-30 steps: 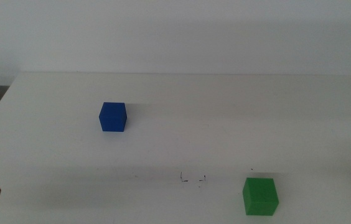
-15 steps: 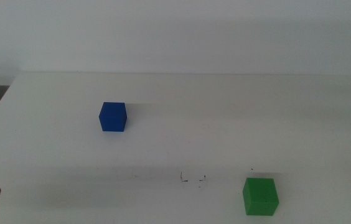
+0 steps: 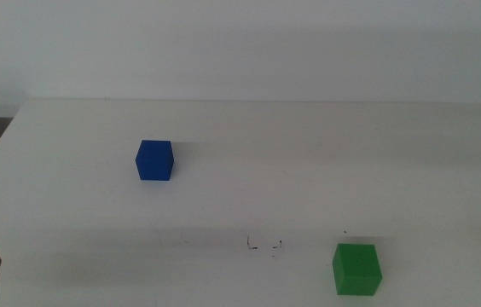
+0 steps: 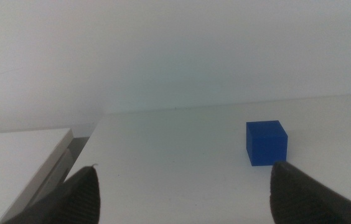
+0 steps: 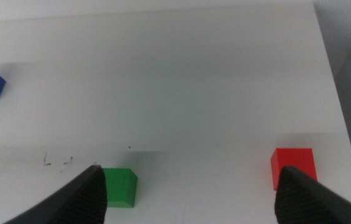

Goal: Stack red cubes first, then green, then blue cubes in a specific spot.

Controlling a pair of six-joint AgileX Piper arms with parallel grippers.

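Surface: white table [image 3: 309,145], matte, set against a plain pale wall; a second white ledge [image 4: 20,155] adjoins its left edge, parted from it by a narrow dark gap.
Left gripper [image 4: 185,190]: at the near left corner of the table, only a dark tip visible in the middle view; jaws spread wide, nothing between them; the blue cube lies ahead of it, closer to one jaw.
Right gripper [image 5: 191,190]: raised over the near right part of the table, outside the middle view; jaws spread wide and empty; green and red cubes lie below, one near each jaw.
Green cube [image 3: 357,269]: nearest the front edge, right of centre, resting flat on the table.
Red cube [image 5: 294,167]: near the right edge of the table, cut off by the frame in the middle view; well apart from the green cube.
Pen marks [image 3: 264,246]: a few tiny dark strokes on bare tabletop, just left of the green cube and slightly farther back; no cube on them.
Blue cube [image 3: 154,160]: farthest back, left of centre, alone, well apart from the other two.
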